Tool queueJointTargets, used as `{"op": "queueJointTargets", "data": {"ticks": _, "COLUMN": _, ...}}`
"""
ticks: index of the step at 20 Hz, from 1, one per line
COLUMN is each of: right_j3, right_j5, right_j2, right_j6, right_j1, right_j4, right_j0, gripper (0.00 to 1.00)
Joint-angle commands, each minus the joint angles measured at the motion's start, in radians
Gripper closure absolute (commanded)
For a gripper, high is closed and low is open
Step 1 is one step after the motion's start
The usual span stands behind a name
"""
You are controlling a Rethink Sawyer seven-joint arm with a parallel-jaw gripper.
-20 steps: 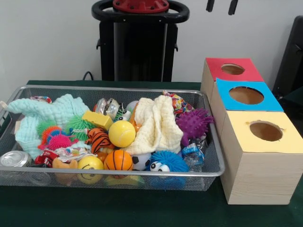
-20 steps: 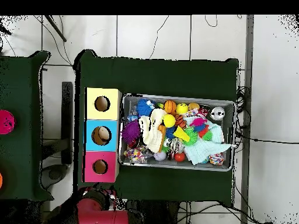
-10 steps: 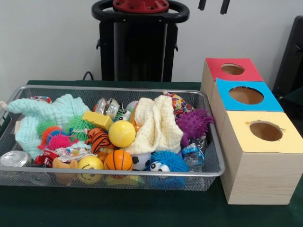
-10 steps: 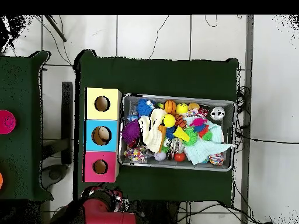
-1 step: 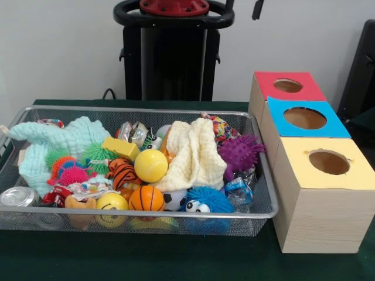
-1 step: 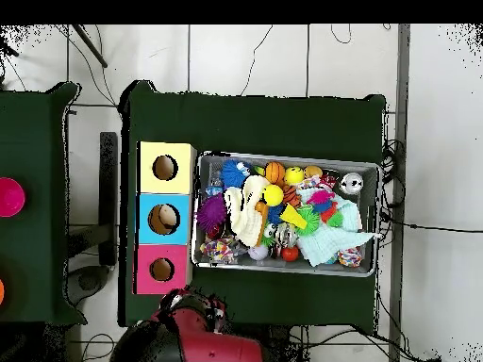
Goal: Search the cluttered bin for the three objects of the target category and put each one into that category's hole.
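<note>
Even, soft indoor light, no hard shadows. Faint glare on the soda can (image 5: 16,196) top and the wire bin (image 5: 176,214) rim. Dark green tabletop (image 5: 146,257) reads dim. Front view slightly soft.

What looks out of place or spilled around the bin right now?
Nothing has spilled. The mint cloth drapes over the wire bin's left rim, and a can stands upright in the corner. Otherwise nothing stands out.

One wire bin (image 5: 140,109) on the tabletop (image 5: 146,257), and beside it three boxes, one hole each: red (image 5: 288,86), blue (image 5: 305,118), yellow (image 5: 329,162). In the bin, two cloths: a mint one (image 5: 64,139) and a cream one (image 5: 193,153). Among the smooth balls: yellow (image 5: 151,165), basketball (image 5: 146,199), smiley (image 5: 111,202). One purple spiky ball (image 5: 240,153), one blue googly-eyed one (image 5: 206,200).
</note>
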Motion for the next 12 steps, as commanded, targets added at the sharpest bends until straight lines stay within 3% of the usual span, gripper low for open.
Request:
{"op": "queueJointTargets", "data": {"ticks": 1, "right_j3": 0.024, "right_j5": -0.108, "right_j2": 0.148, "right_j6": -0.145, "right_j1": 0.029, "right_j4": -0.020, "right_j0": -0.192, "gripper": 0.00}}
{"op": "queueJointTargets", "data": {"ticks": 5, "right_j3": 0.016, "right_j5": -0.152, "right_j2": 0.258, "right_j6": -0.211, "right_j1": 0.053, "right_j4": -0.018, "right_j0": -0.333, "gripper": 0.00}}
{"op": "queueJointTargets", "data": {"ticks": 12, "right_j3": 0.034, "right_j5": -0.152, "right_j2": 0.408, "right_j6": -0.226, "right_j1": 0.053, "right_j4": -0.020, "right_j0": -0.505, "gripper": 0.00}}
